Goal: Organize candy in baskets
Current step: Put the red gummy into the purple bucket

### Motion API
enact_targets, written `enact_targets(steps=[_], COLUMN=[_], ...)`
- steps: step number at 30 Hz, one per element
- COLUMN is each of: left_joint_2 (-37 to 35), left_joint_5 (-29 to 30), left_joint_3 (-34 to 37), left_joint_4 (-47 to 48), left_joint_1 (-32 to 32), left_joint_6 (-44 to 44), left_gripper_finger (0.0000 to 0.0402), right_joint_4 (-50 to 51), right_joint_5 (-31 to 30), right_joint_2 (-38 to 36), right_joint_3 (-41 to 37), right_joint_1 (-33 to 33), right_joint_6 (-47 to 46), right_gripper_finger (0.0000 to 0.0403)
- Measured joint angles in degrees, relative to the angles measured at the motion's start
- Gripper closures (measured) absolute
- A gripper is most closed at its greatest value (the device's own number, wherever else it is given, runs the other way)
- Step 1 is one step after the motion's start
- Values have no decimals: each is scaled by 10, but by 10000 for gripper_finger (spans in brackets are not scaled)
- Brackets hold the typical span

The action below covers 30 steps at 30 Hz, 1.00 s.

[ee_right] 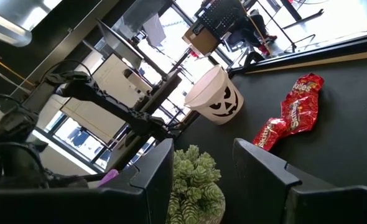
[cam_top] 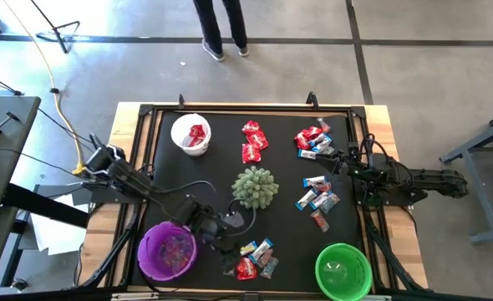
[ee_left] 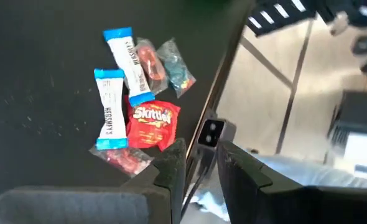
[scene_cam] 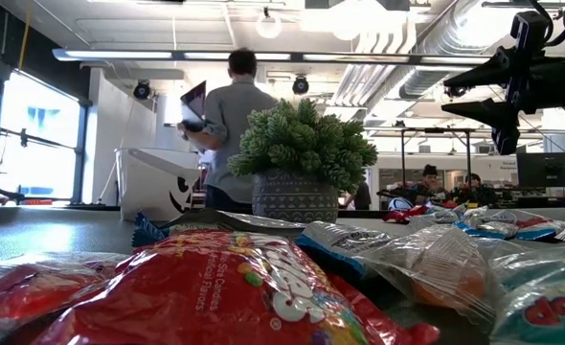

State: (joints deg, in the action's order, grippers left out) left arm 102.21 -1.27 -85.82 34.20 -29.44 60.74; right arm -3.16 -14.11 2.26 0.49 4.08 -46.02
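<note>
so my left claw (cam_top: 221, 224) hangs released, fingers apart with nothing between them, just beside the purple basket (cam_top: 168, 250); the nearest candy pile (cam_top: 256, 257) lies a little past its tips, at the mat's edge. the spiky green plant (cam_top: 255, 186) stands between my two claws. my right claw (cam_top: 344, 167) is released too, empty, amid scattered candy (cam_top: 317, 196), with the white basket (cam_top: 190, 134) well beyond the plant and the green basket (cam_top: 343, 270) off to its side.

The black table (cam_top: 221, 142) carries candy (cam_top: 255, 140), three baskets (cam_top: 191, 134) and seemingly a potted plant (cam_top: 255, 186).
</note>
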Motion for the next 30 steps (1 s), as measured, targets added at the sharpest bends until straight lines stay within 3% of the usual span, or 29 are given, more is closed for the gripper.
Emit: enact_targets(steps=[21, 30], left_joint_2=[120, 130], left_joint_5=[2, 7], left_joint_3=[0, 0], left_joint_4=[-25, -26], left_joint_1=[-11, -20], left_joint_6=[129, 192], left_gripper_finger=[323, 323], right_joint_4=[0, 0], right_joint_5=[0, 0], right_joint_2=[0, 0], right_joint_3=[0, 0], right_joint_1=[0, 0], right_joint_6=[0, 0], right_gripper_finger=[240, 240])
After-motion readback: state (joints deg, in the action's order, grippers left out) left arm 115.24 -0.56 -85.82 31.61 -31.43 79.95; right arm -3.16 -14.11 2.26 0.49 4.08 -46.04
